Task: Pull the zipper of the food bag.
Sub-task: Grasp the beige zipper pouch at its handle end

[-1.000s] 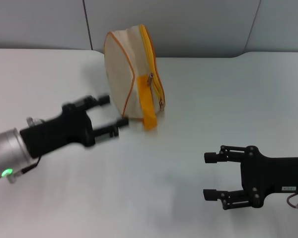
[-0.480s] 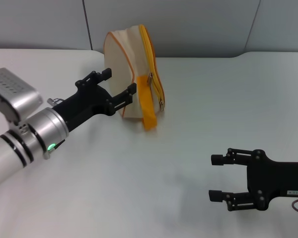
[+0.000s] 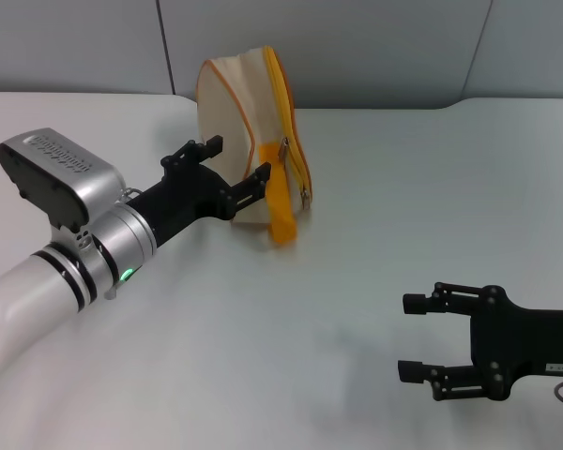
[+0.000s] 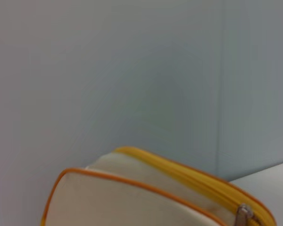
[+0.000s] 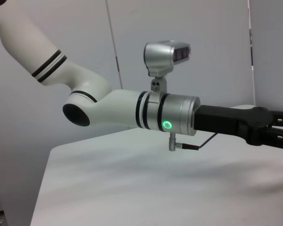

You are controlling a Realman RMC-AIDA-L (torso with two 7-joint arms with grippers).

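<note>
From the head camera, the beige canvas food bag (image 3: 233, 131) with orange piping stands on edge toward the far side of the white table (image 3: 357, 244), its rounded side panel facing the robot's left. The yellow zipper (image 3: 286, 112) band runs over its top and down the narrow face, where two small silver pull tabs (image 3: 284, 149) hang beside a wide yellow fabric strap (image 3: 279, 202) that reaches the tabletop. The black left gripper (image 3: 235, 169), on a silver and white arm, has its fingers spread apart against the bag's beige panel, one fingertip about halfway up the panel, the other near the strap; nothing is clamped. The black right gripper (image 3: 415, 337) hovers low at the near right, well apart from the bag, fingers parted and empty. A small white label on its body is too small to read.

The left wrist camera shows the bag's top edge close up, with orange piping, the yellow zipper (image 4: 188, 175) and one silver tab (image 4: 244, 214) against a grey wall.

The right wrist camera shows the left arm (image 5: 132, 108) stretched over the table, a green light (image 5: 167, 125) lit on its silver cuff.
</note>
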